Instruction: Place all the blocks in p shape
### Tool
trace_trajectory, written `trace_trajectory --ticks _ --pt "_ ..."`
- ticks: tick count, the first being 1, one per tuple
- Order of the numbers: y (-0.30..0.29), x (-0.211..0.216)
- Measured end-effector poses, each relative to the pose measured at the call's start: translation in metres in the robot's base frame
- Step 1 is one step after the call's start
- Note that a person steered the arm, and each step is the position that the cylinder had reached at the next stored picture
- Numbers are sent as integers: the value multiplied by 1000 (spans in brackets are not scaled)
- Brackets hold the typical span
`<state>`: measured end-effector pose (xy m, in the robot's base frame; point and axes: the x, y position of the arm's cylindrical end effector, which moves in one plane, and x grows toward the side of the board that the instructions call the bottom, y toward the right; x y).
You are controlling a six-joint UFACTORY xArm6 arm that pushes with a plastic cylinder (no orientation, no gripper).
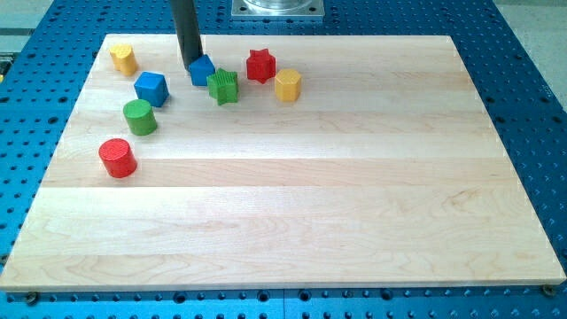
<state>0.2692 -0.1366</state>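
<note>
Blocks sit bunched at far left of the table [354, 213]. No claw on this rig, so nothing opens or closes: my tip [190, 65] touches the blue block [203, 71] on its left. Right of it: green star [224, 87], red star [260, 66], yellow block [287, 86]. Left and nearer: blue cube [152, 89], green cylinder [140, 117], red cylinder [117, 158]; yellow cylinder [123, 58] far left. Probably light, rigid, slidey; push flat faces dead centre or they'll spin.

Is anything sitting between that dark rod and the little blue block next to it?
Nothing visible. My tip sits right against the left side of the small blue block. The green star-shaped block lies just beyond it, toward the view's right.
</note>
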Motion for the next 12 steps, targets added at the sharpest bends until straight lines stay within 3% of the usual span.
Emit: trace_trajectory --ticks 2,3,4,5,6,7,12 --pt "-11 -19" --pt "-48 -58" --pt "-118 -60" --pt "-136 -32" --pt "-139 4" --pt "-102 12" --pt "-84 21"
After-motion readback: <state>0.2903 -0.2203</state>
